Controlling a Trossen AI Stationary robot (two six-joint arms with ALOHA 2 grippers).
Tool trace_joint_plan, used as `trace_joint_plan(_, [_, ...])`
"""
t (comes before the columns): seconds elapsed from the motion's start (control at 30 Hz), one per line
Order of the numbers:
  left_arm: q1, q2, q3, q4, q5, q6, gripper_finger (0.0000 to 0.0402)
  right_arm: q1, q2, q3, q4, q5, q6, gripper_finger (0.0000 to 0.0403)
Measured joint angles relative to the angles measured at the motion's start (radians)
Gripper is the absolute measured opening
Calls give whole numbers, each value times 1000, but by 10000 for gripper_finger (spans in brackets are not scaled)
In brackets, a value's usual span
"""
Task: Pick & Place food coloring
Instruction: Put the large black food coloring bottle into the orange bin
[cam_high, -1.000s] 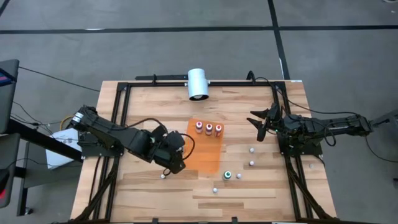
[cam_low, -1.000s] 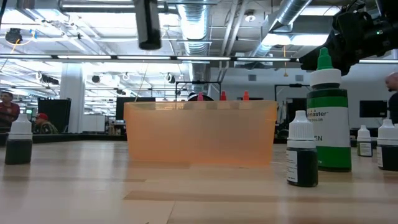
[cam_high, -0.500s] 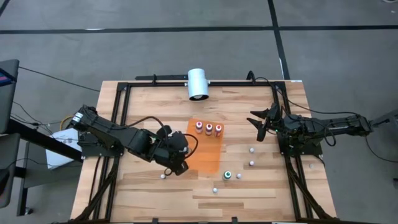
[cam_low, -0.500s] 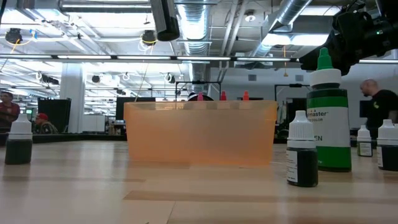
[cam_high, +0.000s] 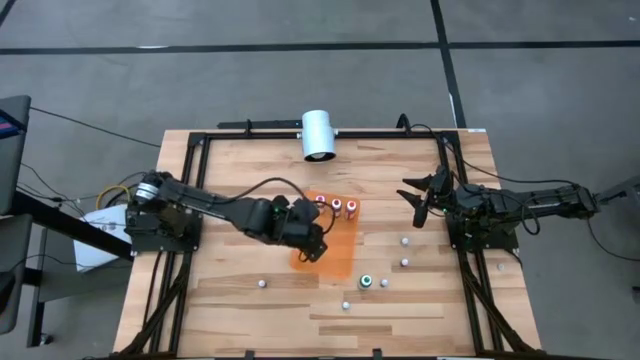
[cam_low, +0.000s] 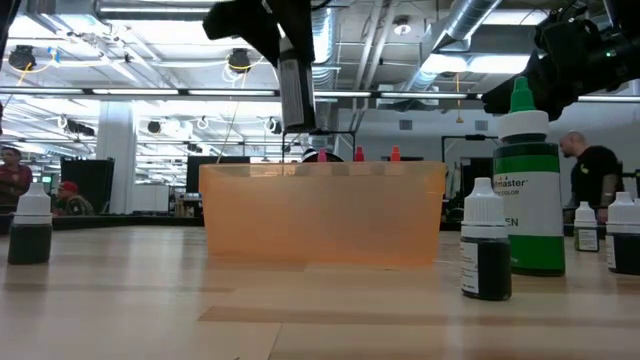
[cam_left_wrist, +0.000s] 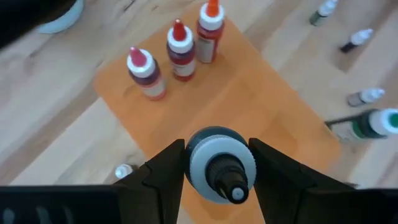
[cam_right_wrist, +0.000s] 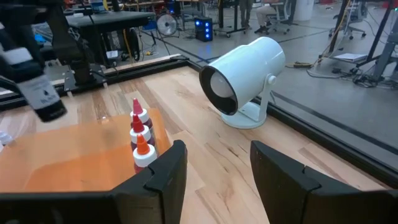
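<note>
Moved over the orange sheet (cam_high: 338, 250), left gripper's (cam_left_wrist: 221, 177) fingers hold a bottle (cam_left_wrist: 222, 165); right fingers parted.

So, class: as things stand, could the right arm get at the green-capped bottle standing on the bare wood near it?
Probably yes. The right gripper holds nothing, its fingers apart, and the green-capped bottle stands on open wood beside the orange tray. The left gripper, holding a bottle, hangs over the tray, off that path.

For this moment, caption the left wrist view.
Left gripper holds a food coloring bottle over the orange tray with three red-capped bottles.
</note>
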Motion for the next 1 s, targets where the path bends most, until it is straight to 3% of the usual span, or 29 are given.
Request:
trace_joint_plan(0.3, [62,13,-12,27,31,20,155,0,-73,0,9,-5,-63,164])
trace_joint_plan(0.6, [86,13,-13,43,32,53,152,0,-342,0,-165,-216,-97,165])
trace_joint_plan(1.0, [133,66,-28,103,53,55,153,0,-342,1,-225,-230,-78,165])
